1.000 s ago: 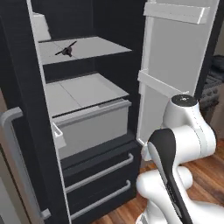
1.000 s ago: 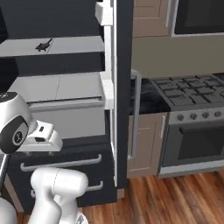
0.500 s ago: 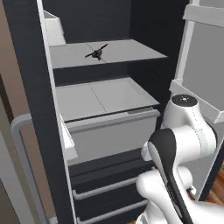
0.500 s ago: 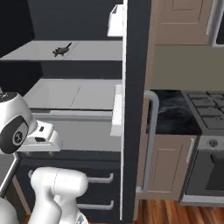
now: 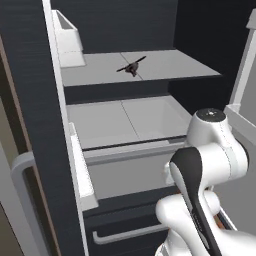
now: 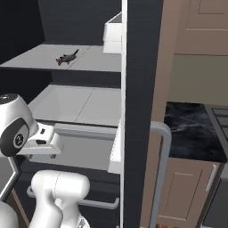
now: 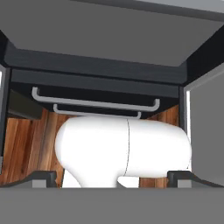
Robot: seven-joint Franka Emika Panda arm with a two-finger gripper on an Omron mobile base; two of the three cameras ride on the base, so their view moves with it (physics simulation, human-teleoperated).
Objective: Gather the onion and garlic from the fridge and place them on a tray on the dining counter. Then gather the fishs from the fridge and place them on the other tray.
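Currently the fish (image 5: 132,66) lies alone on the upper shelf (image 5: 165,67) of the open fridge (image 6: 80,13), long axis slanting across it, tail toward the back. The gripper (image 7: 112,177), fingers spread wide and empty, hangs well below, pointing down at the drawer handles (image 7: 94,105) (so the reach must go up and inward).

Kitchen: open fridge (image 5: 145,112), beige cabinets (image 6: 191,191), dark counter (image 6: 189,133).

Flat, even rendered light, no glare; soft shadows inside the fridge (image 5: 150,30), edges slightly soft
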